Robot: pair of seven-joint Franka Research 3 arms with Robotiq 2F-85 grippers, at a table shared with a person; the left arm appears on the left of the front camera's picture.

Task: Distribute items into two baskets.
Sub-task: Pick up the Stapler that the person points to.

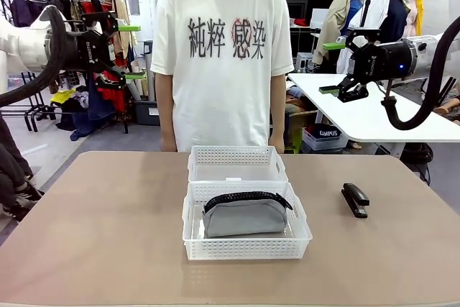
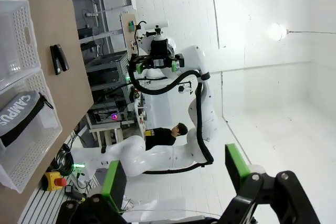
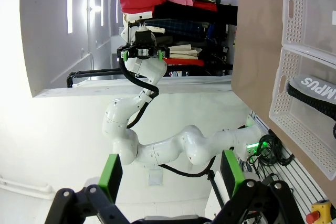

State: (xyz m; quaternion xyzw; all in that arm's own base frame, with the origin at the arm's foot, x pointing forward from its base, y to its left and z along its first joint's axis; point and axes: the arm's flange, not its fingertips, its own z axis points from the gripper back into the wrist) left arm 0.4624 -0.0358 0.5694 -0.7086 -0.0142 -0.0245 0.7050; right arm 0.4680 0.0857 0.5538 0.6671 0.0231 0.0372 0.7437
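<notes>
Left pincer [image 1: 133, 52]: raised high off the table [image 1: 108, 228], fingers pointing toward the middle of the scene. Jaws stand wide apart with nothing between them. The left wrist view confirms this, with both green pads [image 2: 114, 184] spread and only open room in the gap.

Right pincer [image 1: 330, 68]: at about the same height on the opposite side, fingers pointing back toward the left pincer. Jaws also stand wide apart and empty.

A person [image 1: 223, 55] stands at the far edge of the table, between the two pincers and beyond them.

Grey pouch [image 1: 243, 215]: well below both pincers and roughly midway between them. It lies inside the near basket [image 1: 244, 248] with its black zipper uppermost. No finger touches it.

Far basket [image 1: 237, 157]: set end to end against the near basket, on the person's side. It is likewise well below the pincers, and nothing is seen inside it.

Black stapler [image 1: 354, 199]: lies flat on the bare table, outside both baskets. It is well below the right pincer, just beside the near basket on that pincer's side, and well apart from the left pincer.
</notes>
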